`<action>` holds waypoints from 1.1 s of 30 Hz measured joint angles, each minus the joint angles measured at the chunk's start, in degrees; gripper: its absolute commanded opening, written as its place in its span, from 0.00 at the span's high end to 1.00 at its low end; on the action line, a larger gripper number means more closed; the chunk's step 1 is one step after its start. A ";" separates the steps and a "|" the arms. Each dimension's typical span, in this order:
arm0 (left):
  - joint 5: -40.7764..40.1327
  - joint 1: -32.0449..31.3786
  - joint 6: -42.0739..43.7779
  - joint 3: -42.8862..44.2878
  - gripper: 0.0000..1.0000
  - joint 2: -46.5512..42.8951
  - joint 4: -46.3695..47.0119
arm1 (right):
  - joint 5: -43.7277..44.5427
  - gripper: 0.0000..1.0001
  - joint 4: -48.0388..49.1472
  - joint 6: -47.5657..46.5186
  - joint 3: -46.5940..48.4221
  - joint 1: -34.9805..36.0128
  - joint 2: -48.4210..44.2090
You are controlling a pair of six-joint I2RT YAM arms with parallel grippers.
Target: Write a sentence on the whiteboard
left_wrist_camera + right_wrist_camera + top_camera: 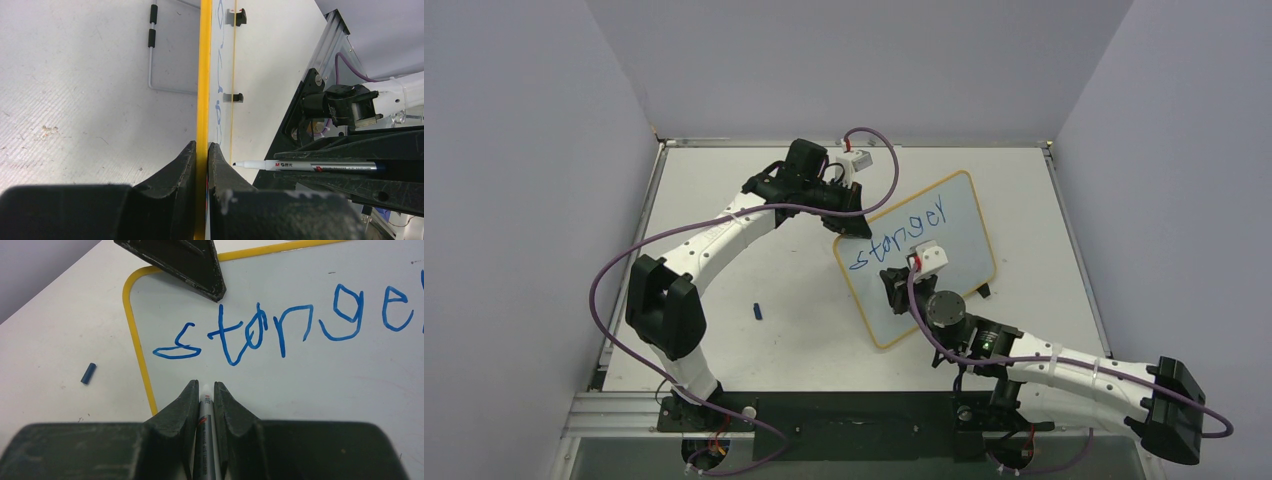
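Note:
The whiteboard (959, 255) stands tilted mid-table, with a yellow frame (203, 75). The sentence (899, 238) is a single blue line reading "stanger", seen large in the right wrist view (280, 330). My left gripper (854, 218) is shut on the board's upper left frame edge, its fingertips (201, 146) pinching the yellow strip. My right gripper (894, 283) is shut on a silver-white marker (205, 425), fingertips (205, 384) just below the "s". The marker (320, 165) points at the board face with its tip a short way off the surface.
A small blue marker cap (759, 311) lies on the table left of the board, also in the right wrist view (88, 373). Two black feet (235, 97) stick out from the board. A bent wire rod (151, 50) lies behind it. Grey walls enclose the table.

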 measured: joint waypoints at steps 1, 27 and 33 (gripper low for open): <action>0.00 0.00 0.00 0.00 1.00 0.00 0.00 | 0.00 1.00 -0.02 0.13 0.00 0.00 0.20; -0.17 0.02 0.09 0.00 1.00 0.00 0.02 | 0.26 1.00 0.46 3.85 -3.65 -0.04 0.81; -0.55 0.13 0.48 0.00 1.00 0.00 0.07 | 1.92 1.00 0.72 4.55 -3.26 0.02 1.84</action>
